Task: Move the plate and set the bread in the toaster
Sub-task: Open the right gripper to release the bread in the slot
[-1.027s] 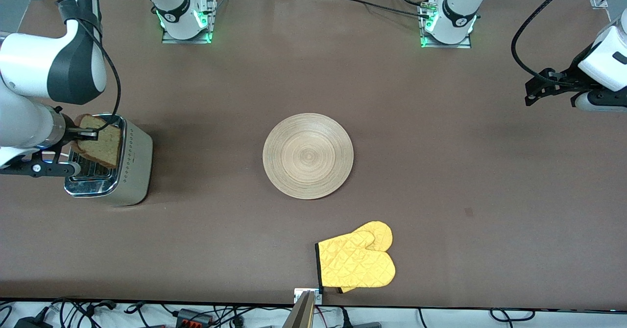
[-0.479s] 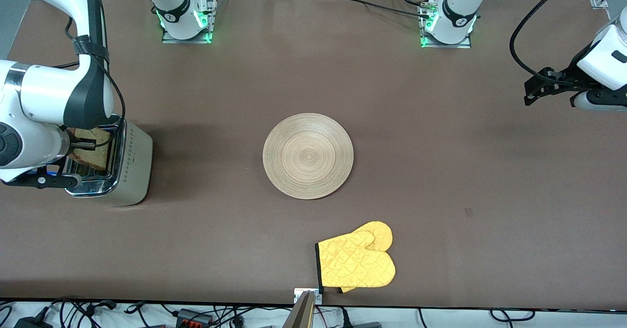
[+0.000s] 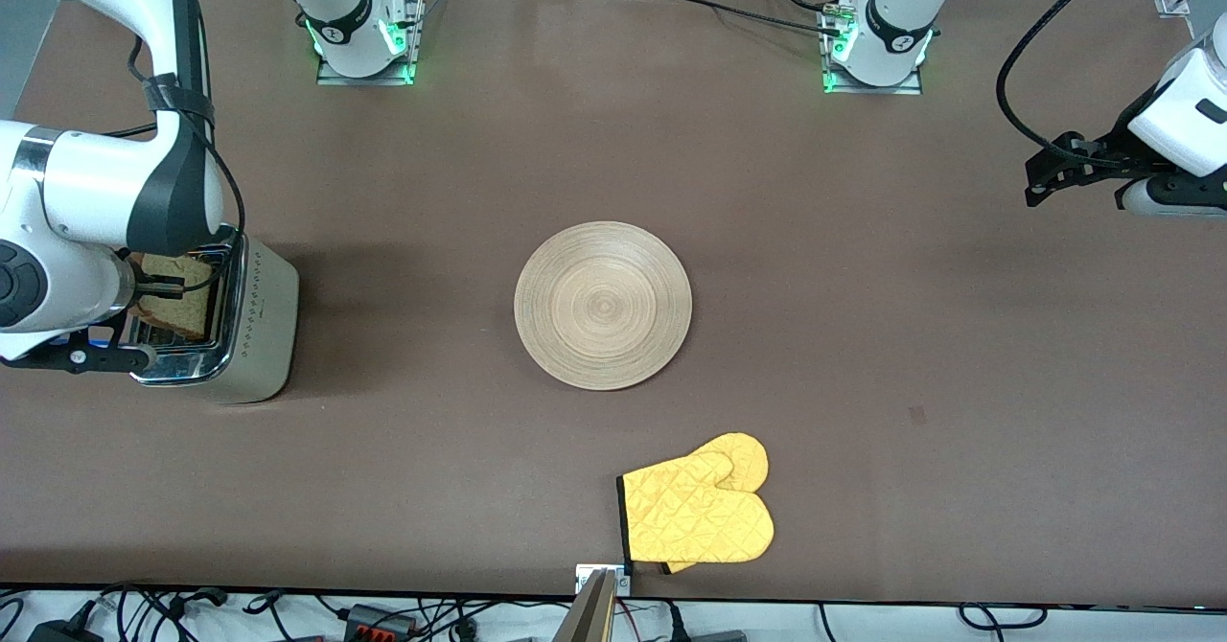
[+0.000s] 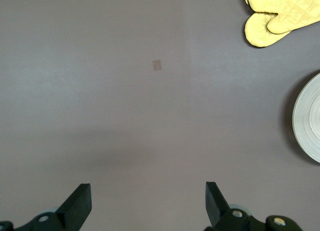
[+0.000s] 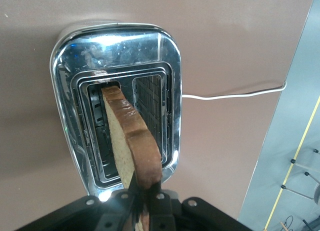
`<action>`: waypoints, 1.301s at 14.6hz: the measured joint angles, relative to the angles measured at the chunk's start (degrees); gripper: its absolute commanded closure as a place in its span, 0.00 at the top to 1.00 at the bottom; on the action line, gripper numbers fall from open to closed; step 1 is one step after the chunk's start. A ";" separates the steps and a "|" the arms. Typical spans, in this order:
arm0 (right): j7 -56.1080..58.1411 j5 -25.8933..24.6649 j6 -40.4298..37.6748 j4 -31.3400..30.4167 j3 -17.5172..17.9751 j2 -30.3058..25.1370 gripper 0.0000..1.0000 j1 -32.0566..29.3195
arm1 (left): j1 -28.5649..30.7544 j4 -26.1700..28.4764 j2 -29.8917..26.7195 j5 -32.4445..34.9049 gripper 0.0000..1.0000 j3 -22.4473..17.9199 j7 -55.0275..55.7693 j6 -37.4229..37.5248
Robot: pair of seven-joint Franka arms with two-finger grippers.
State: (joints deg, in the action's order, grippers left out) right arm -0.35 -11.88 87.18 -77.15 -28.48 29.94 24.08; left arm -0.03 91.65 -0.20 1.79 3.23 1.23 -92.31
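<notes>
The toaster (image 3: pixel 251 335) stands at the right arm's end of the table, its chrome top (image 5: pixel 117 46) facing up. My right gripper (image 3: pixel 165 287) is shut on the bread (image 3: pixel 180 305), a tan slice with a brown crust. The bread (image 5: pixel 131 141) hangs on edge with its lower end inside one toaster slot. The right gripper (image 5: pixel 145 203) pinches the slice's upper edge. The round light-wood plate (image 3: pixel 602 305) lies at the middle of the table. My left gripper (image 3: pixel 1039 184) waits, open and empty, over the left arm's end of the table, and the left gripper (image 4: pixel 148 206) looks down on bare tabletop.
A yellow quilted oven mitt (image 3: pixel 697 513) lies near the table's front edge, nearer to the front camera than the plate. The toaster's white cord (image 5: pixel 235 95) trails off toward the table's edge. The plate's rim (image 4: pixel 307 118) and the mitt (image 4: pixel 280 13) show in the left wrist view.
My right gripper has come down over the toaster and lowered the bread, which stood higher above the top, into a slot. The left arm has barely moved.
</notes>
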 measured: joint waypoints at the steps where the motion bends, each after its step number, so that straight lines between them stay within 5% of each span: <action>1: 0.00 0.00 0.00 0.00 0.00 0.20 0.00 0.00 | 0.01 0.00 0.01 0.00 1.00 0.00 0.00 0.00; 6: 0.00 1.85 0.08 -0.10 0.06 1.47 0.04 0.00 | 0.04 0.00 0.05 0.00 1.00 0.00 0.00 0.00; 8: 0.00 2.09 0.73 -0.18 0.06 2.16 1.00 -0.10 | 0.05 0.00 0.09 0.00 1.00 0.00 0.00 0.00; 19: 0.05 12.43 2.56 2.82 0.18 -1.44 1.00 0.97 | 0.16 0.00 0.19 0.00 1.00 -0.06 0.00 0.01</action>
State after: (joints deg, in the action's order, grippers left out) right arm -0.30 0.55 89.74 -74.33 -28.30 28.50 25.04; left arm 0.13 91.65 -0.01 1.79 3.18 1.23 -92.30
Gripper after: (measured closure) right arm 0.000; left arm 0.000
